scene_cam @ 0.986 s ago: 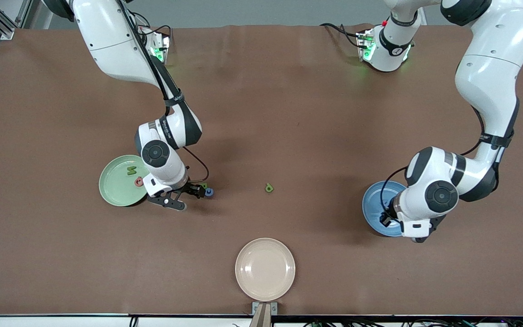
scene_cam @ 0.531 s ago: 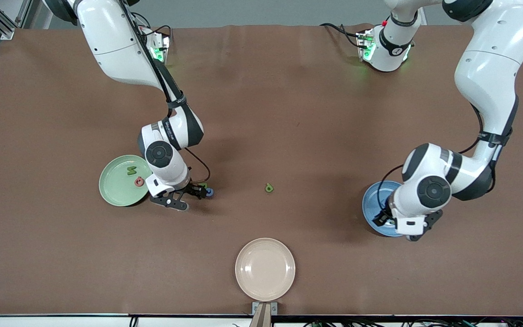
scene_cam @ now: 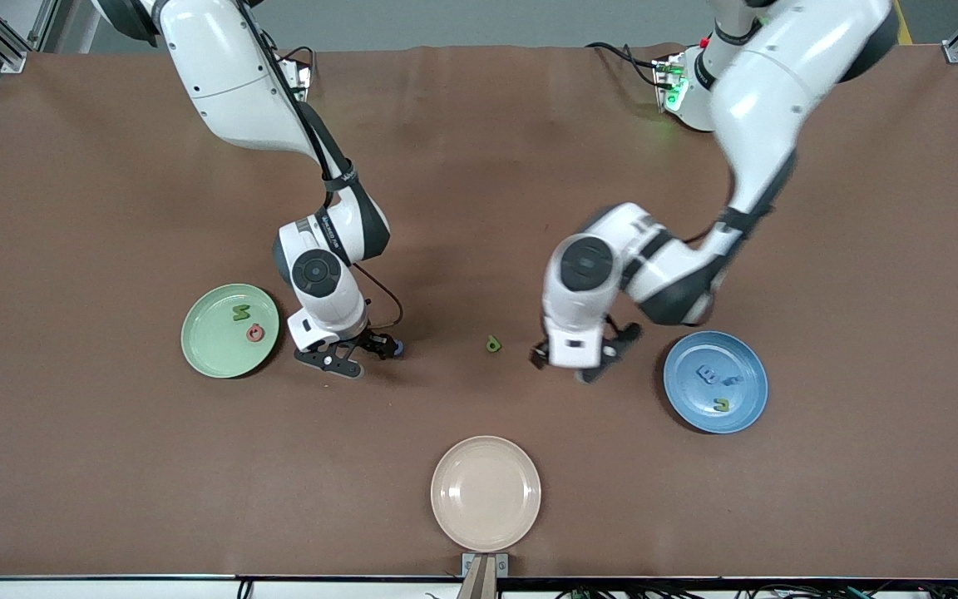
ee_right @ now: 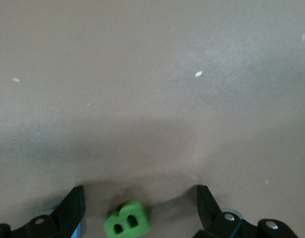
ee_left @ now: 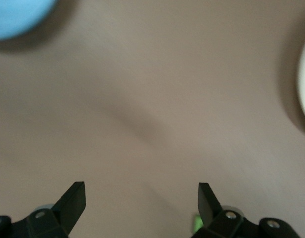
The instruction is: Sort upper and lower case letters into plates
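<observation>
Nearest the camera lay the beige plate point(scene_cam: 486, 493), bare and outside the sort. Farther from the camera, toward the left arm's end of the worktop point(scene_cam: 479, 191), the blue plate point(scene_cam: 678, 395) held three letters: a green one point(scene_cam: 722, 405) and two blue ones point(scene_cam: 705, 373), point(scene_cam: 731, 381).

The left gripper point(ee_left: 141, 191) hung over bare worktop between that plate and a loose green letter point(scene_cam: 492, 344). Its fingers point(ee_left: 75, 198) were spread wide, with nothing between them.

The right gripper point(ee_right: 140, 193) was low over the worktop beside the mint green plate point(scene_cam: 204, 349). Its fingers point(ee_right: 75, 201) were also released, straddling a green letter point(ee_right: 126, 221) without pinching it. A small blue letter point(scene_cam: 397, 348) lay just beside that gripper.

The mint green plate carried a green letter point(scene_cam: 240, 313) and a pinkish-red one point(scene_cam: 255, 334). Three letters therefore remained unsorted on the worktop.

Handling, judged from appearance:
- The letters looked rigid, very light and probably smooth, so they seemed unlikely to deform.
- They seemed apt to skid or twist away if one finger touched first.
- The soundest hold would be across two parallel outer sides of the chunky body, with the fingers centred on it and lowered almost to the worktop before closing.
- The blue neighbour lay close, so it could be nudged or caught in the same pinch.
</observation>
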`<state>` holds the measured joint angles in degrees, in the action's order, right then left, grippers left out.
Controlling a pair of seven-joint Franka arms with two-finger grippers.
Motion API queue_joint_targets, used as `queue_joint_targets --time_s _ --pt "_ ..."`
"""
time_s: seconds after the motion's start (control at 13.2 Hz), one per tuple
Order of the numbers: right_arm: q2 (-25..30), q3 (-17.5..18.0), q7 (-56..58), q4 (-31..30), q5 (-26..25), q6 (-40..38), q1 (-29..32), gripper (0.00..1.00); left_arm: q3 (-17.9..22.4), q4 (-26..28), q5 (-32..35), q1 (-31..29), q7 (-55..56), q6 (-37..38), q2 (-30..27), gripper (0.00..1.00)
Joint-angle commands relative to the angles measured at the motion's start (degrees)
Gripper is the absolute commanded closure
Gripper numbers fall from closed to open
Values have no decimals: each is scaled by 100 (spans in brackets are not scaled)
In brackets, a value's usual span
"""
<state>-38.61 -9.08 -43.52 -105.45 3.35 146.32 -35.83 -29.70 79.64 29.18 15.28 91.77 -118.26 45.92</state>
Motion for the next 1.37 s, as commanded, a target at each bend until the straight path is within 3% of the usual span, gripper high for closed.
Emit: queue_joint_targets --time_s 0.0,0.23,0.46,0.68,1.06,1.29 --pt "-15 -50 -254 -28 -71 19 -179 0 893 -939 -156 1105 373 -204 663 0" --pt "11 -42 445 -98 -89 28 -161 0 1019 -1073 -413 1320 771 -443 822 0" --pt "20 -33 1379 -125 -80 28 -108 1 1071 -1117 -1089 1477 1130 -1083 1050 0" --pt "20 -24 1451 -133 -71 19 -117 3 1405 -1117 -1125 1741 1361 -1067 1086 1" --pt "64 64 1451 -265 -9 28 -152 12 1485 -1117 -1125 1751 1352 -1059 1183 21" --pt "187 73 1451 -371 -9 19 -144 20 1511 -1126 -1134 1751 1352 -1059 1235 26"
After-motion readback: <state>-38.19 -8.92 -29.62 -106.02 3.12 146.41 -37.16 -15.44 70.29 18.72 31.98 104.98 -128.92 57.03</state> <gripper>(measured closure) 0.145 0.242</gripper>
